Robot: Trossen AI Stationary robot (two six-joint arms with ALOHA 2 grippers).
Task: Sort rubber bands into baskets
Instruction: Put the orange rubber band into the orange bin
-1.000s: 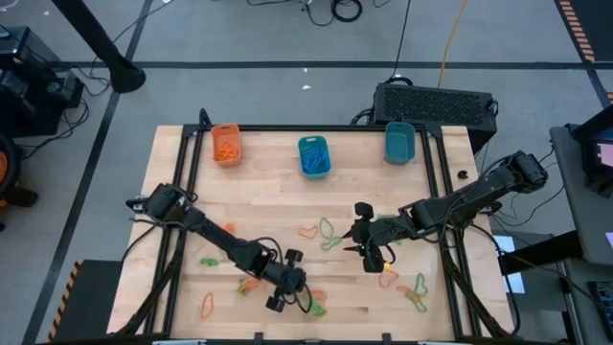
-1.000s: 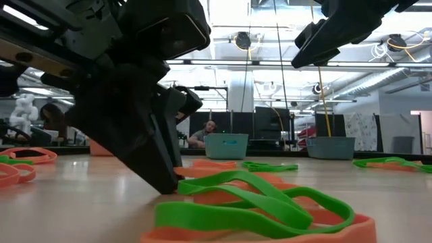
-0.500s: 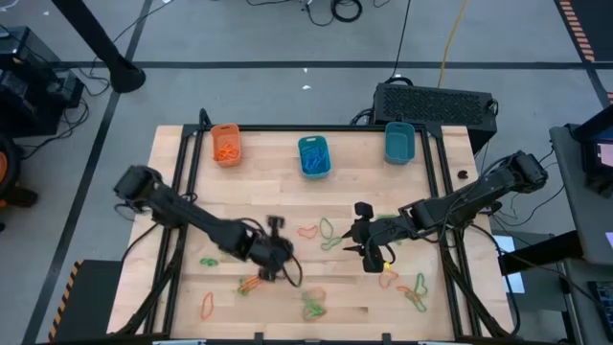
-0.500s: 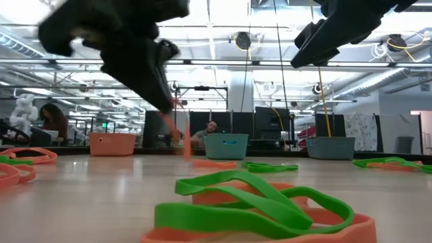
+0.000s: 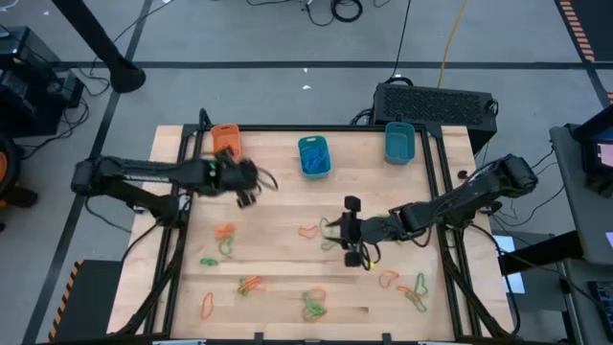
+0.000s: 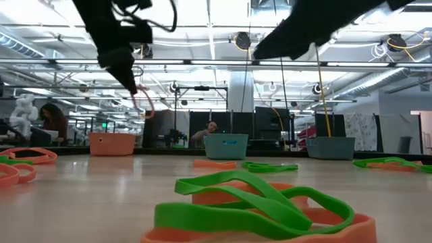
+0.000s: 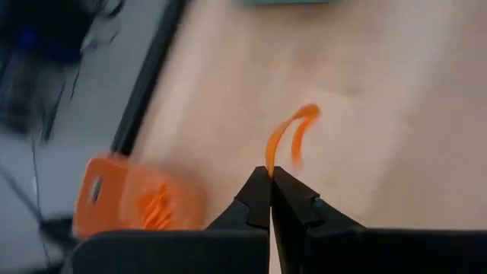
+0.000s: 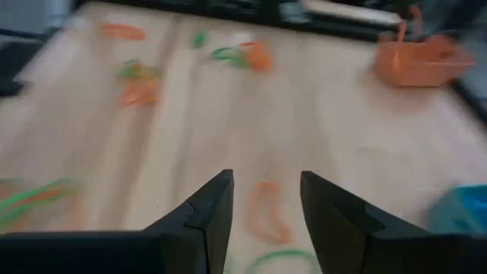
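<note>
Left end effector [image 7: 270, 176] is pinched on one orange rubber band [image 7: 288, 138], held above the surface near the orange basket [image 5: 226, 143] at the far left corner. Right end effector [image 8: 265, 199] hangs spread over an orange band [image 8: 265, 212] mid-surface. Orange and middle teal basket [image 5: 313, 155] hold some bands; many loose bands [image 5: 311, 306] remain toward the near edge, so I judge sorting well short of done.

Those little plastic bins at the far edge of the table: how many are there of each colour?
Orange basket: 1
Teal-blue baskets: 2, one in the middle and one to its right
Total: 3
</note>
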